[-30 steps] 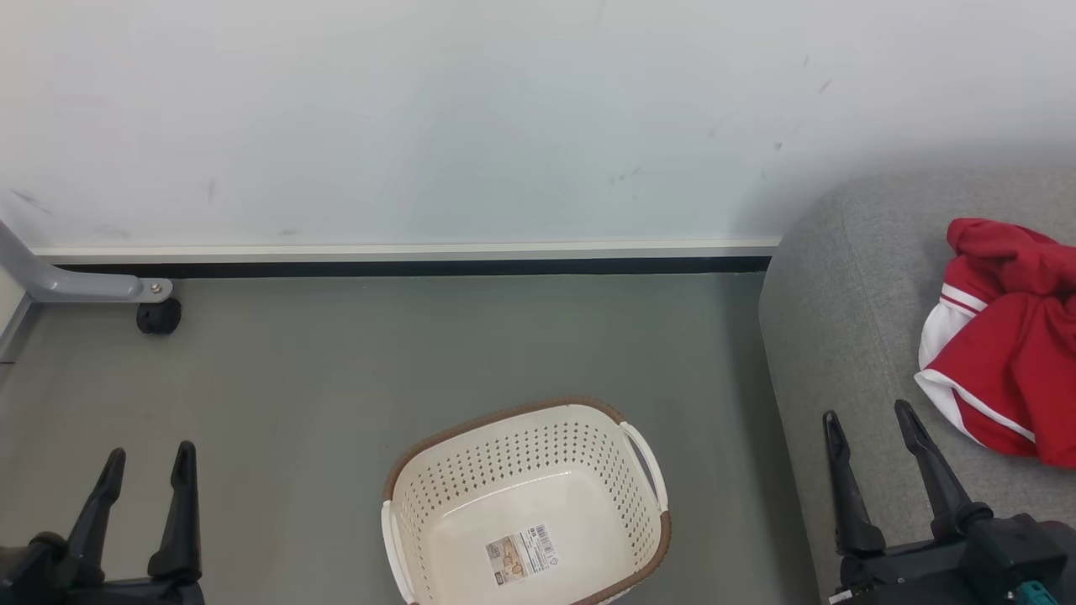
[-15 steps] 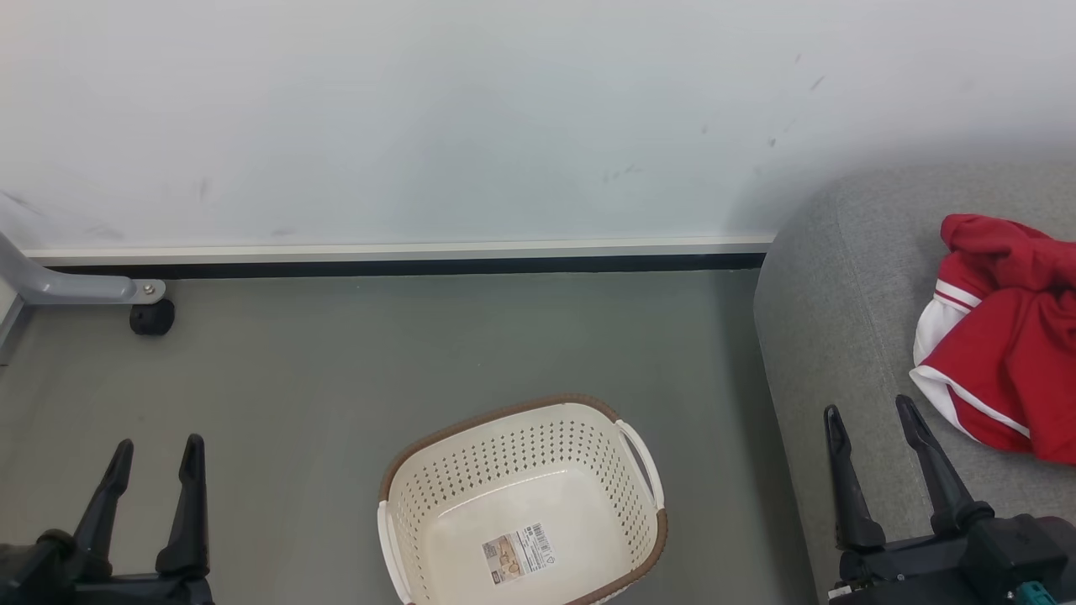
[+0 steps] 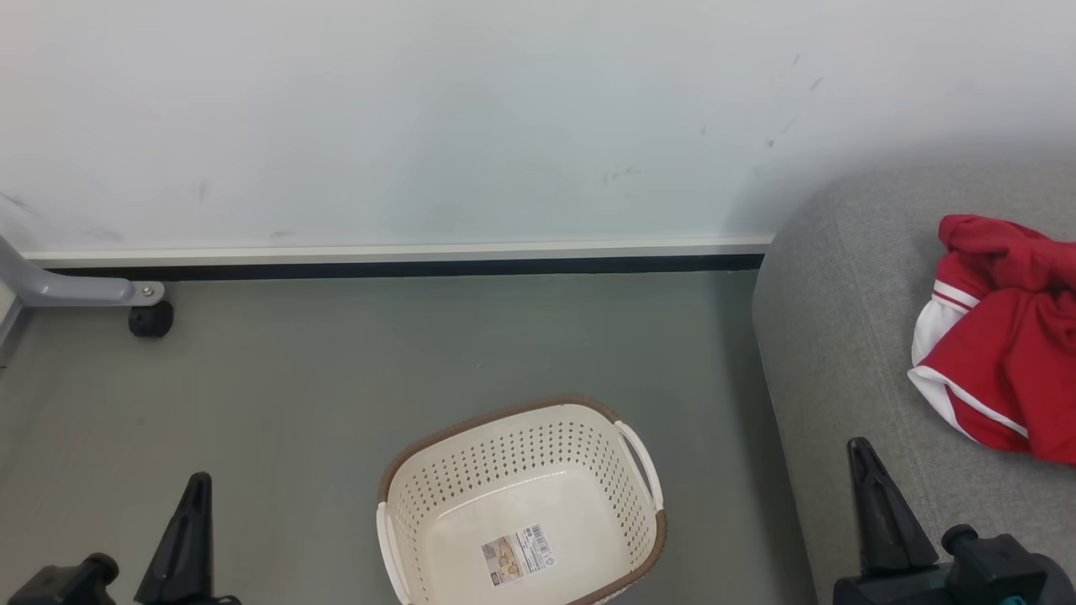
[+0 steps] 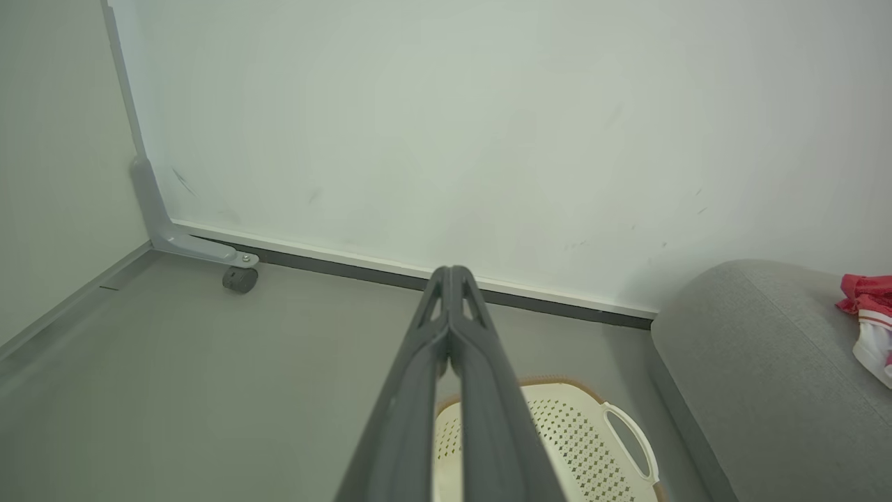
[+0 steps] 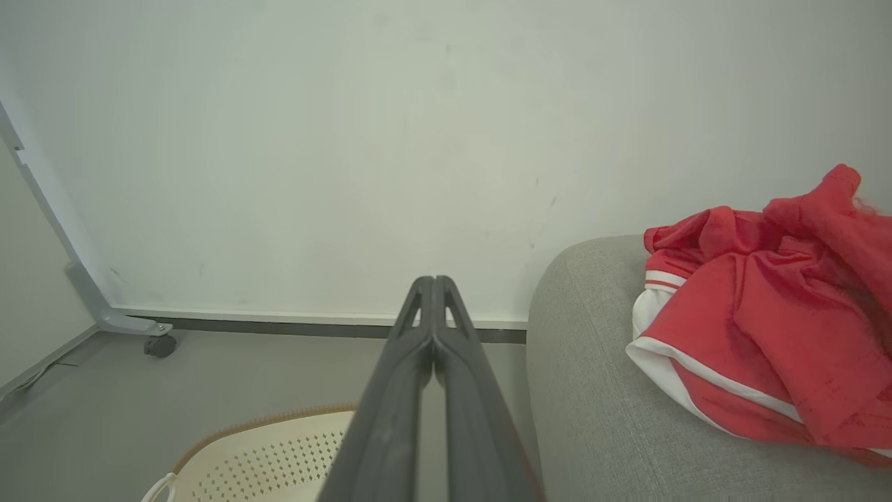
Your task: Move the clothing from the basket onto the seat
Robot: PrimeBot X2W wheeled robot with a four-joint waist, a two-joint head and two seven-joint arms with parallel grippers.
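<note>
Red and likely soft, light and floppy, the clothing is lying crumpled on the seat, well apart from the empty basket on the floor, offering any raised fold for a pinch, while both arms' jaws are sitting clenched on nothing.

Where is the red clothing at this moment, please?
In the head view the red clothing lies crumpled on the grey sofa at the far right. It is apart from the empty basket, which stands on the floor to its left.
</note>
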